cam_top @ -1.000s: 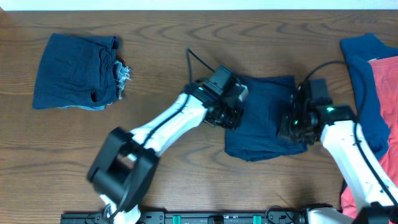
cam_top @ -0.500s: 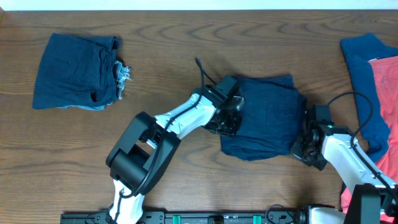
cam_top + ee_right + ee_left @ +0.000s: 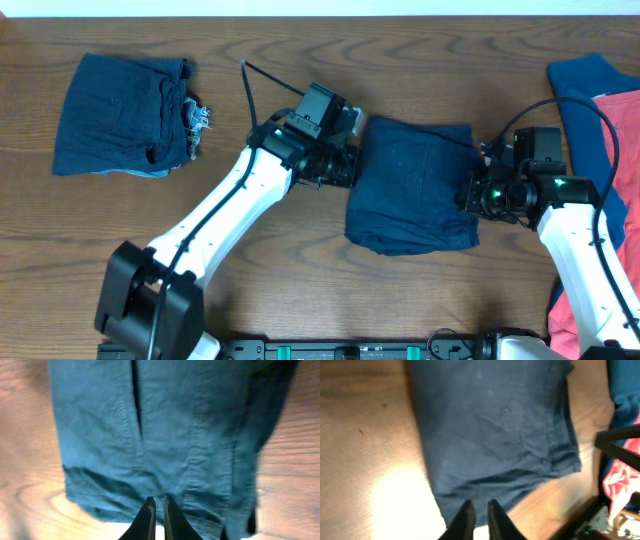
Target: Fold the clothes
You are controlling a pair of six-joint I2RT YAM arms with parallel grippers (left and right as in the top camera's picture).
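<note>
Two grippers and four garments are in view. Well off to the left gripper's point(image 3: 479, 510) left lies a folded dark-blue bundle point(image 3: 120, 115) with a frayed pale hem facing that gripper. The left gripper's jaws are closed, tips at the left hem of the navy shorts point(image 3: 415, 185); a pinch on cloth cannot be made out. The shorts lie flat between the two grippers, folded to a near-square block, their slightly longer axis running away from the arms' bases and tilted a little, with creases and stitched seams. The right gripper point(image 3: 157, 504) is closed too, at their right hem. Beyond it lie a blue garment point(image 3: 585, 140) and a coral-red one point(image 3: 622, 140).
</note>
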